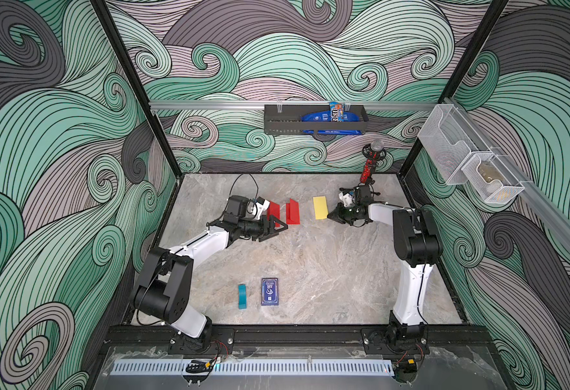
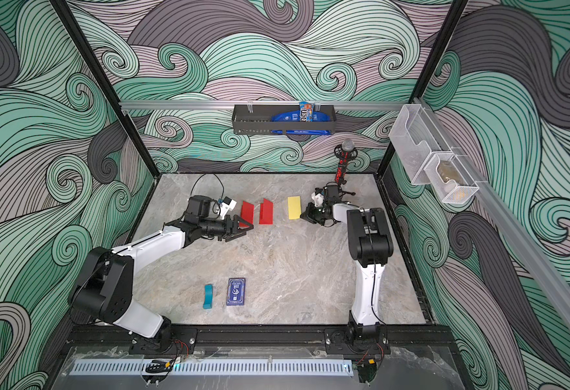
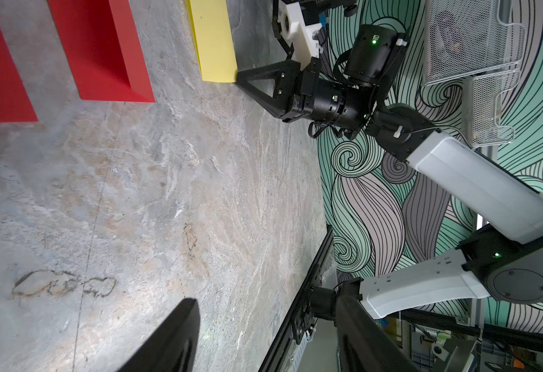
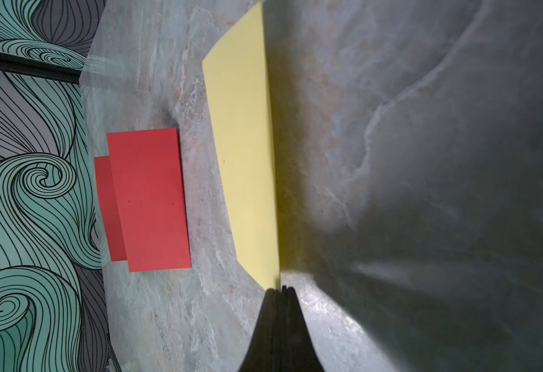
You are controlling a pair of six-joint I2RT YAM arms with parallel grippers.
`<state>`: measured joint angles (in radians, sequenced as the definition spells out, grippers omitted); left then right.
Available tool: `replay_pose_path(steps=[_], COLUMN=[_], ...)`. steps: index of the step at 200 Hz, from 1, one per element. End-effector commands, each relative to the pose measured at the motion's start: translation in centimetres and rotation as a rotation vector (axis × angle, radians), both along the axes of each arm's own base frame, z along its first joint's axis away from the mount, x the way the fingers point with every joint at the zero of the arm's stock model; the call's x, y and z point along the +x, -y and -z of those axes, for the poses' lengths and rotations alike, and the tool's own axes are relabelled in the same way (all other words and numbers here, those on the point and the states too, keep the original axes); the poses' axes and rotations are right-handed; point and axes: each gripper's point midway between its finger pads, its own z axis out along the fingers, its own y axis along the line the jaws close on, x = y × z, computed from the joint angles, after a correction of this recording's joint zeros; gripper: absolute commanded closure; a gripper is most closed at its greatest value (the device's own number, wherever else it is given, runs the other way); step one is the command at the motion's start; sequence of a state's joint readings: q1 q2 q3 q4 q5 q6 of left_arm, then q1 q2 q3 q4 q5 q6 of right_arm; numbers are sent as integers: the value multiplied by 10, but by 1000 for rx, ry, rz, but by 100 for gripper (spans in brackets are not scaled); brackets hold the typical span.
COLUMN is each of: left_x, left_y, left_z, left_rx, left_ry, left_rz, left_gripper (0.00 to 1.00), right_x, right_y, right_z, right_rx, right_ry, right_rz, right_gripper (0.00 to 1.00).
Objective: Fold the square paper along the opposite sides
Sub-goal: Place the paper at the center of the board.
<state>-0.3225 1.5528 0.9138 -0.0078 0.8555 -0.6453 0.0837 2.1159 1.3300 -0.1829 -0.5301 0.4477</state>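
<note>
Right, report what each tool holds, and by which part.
Left tool: open, holding nothing. Right tool: shut at a corner of the yellow paper; pinching or just touching cannot be told.

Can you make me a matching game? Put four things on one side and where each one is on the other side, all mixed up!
Things:
1. yellow paper
2. blue card box
3. snack packet
4. red paper with the raised flap

Places:
A. in the black wall basket
B. beside the teal block
C. between the other red paper and the yellow paper
D. at the tips of the shut right gripper

Pairs: 1-D, 2-B, 3-A, 4-C
</note>
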Motion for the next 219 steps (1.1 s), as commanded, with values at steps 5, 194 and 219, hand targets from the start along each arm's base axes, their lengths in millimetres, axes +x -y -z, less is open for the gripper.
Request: replay_pose_path(steps=[5, 194, 219], left_x=[2, 4, 4], left_y=[-3, -3, -3], left_z=[-9, -9, -9], left_rx=[1, -1, 5], left_ry=[34, 32, 37], left_rz=[0, -1, -3], left_gripper=[30, 31, 31], right_x=[-4, -5, -5], right_y=[6, 15, 14], right_z=[9, -4, -11], right_rx=[-28, -64, -63], right_ry=[-27, -40, -28], right_rz=[-5, 3, 4], right_gripper=[96, 81, 77])
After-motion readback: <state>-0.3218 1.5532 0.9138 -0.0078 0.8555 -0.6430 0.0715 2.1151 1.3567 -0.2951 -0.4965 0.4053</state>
